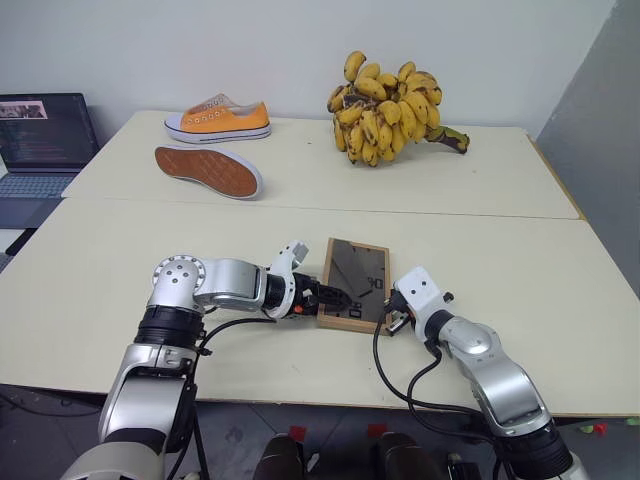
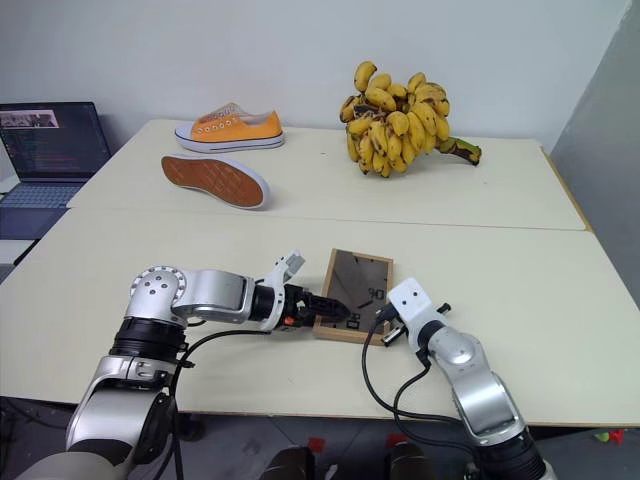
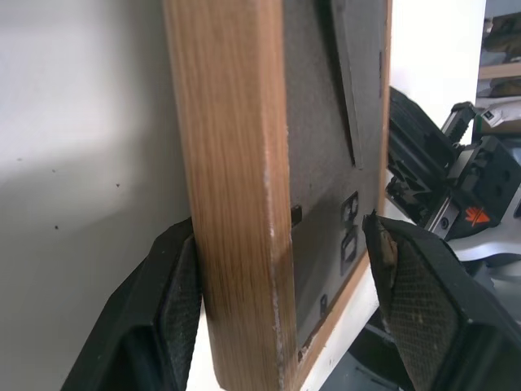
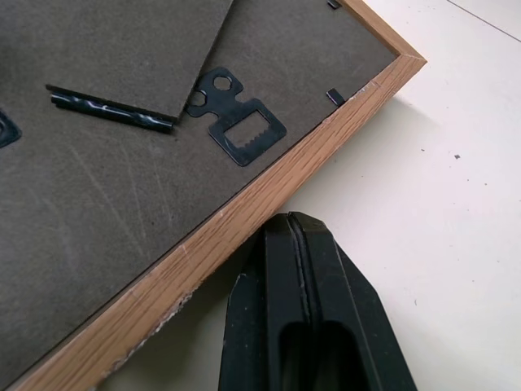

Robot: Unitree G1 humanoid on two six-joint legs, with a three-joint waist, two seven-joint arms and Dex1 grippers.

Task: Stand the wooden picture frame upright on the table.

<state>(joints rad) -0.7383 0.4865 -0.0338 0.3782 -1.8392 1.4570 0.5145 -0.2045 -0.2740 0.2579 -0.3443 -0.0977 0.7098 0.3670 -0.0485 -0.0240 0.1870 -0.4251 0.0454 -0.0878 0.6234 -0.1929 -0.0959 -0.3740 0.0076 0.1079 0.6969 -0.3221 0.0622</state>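
While the wooden picture frame (image 1: 354, 284) lies back-side up near the front edge of the desk (image 1: 120, 270), you have both arms closed in on its near end. Its dark grey back panel faces up, with the stand strut (image 1: 350, 262) lying on it and a small sawtooth hanger (image 4: 244, 134) visible in the right wrist view.

Your left tool (image 1: 340, 297) comes in from the left with its fingers spread wide apart. In the left wrist view they straddle one rail of the frame: one pad (image 3: 175, 297) sits against the outer side of the light-wood rail, the other (image 3: 411, 289) stands on its inner side, over the back panel. Whether either pad presses on the wood, you cannot tell from these views.

Your right tool (image 4: 297, 236) has its two fingers pressed together, holding nothing. Its tip sits just beside the frame's right rail, at the near right corner, resting low over the desk surface.

Farther back on the desk you have an orange sneaker (image 1: 218, 119) standing on its sole, a second sneaker (image 1: 208, 170) tipped with its brown sole showing, and a large bunch of bananas (image 1: 390, 108). A laptop (image 1: 40, 145) sits open off the desk's left side.
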